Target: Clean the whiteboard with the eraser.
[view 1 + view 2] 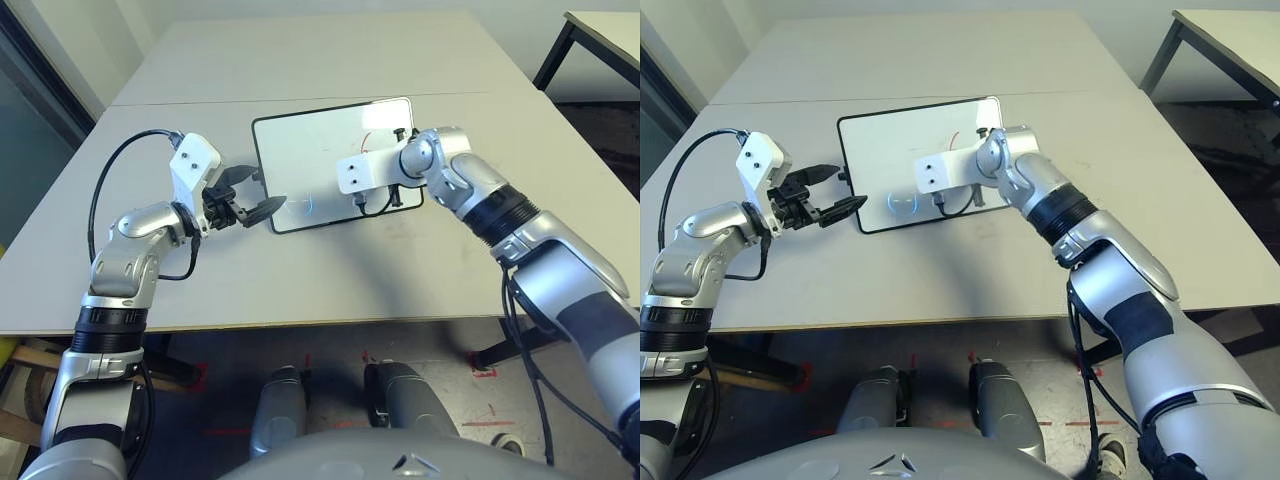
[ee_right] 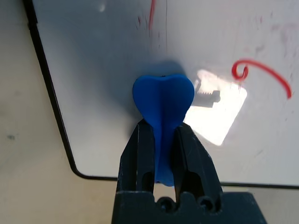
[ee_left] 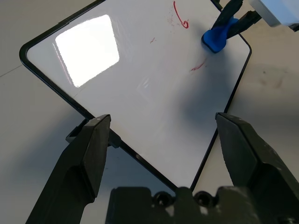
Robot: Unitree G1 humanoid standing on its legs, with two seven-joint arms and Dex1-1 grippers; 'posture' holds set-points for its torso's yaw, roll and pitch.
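Eraser (image 2: pixel 163 100) looked light and soft – right gripper (image 2: pixel 163 140) pinched its waist, pressing it on the whiteboard (image 3: pixel 154 93); left gripper (image 3: pixel 161 135) gaped wide.

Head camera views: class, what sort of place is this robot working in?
Probably a plain office or lab room: large pale grey tables pushed together, a second black-legged table at the side, and red tape marks on the grey floor.
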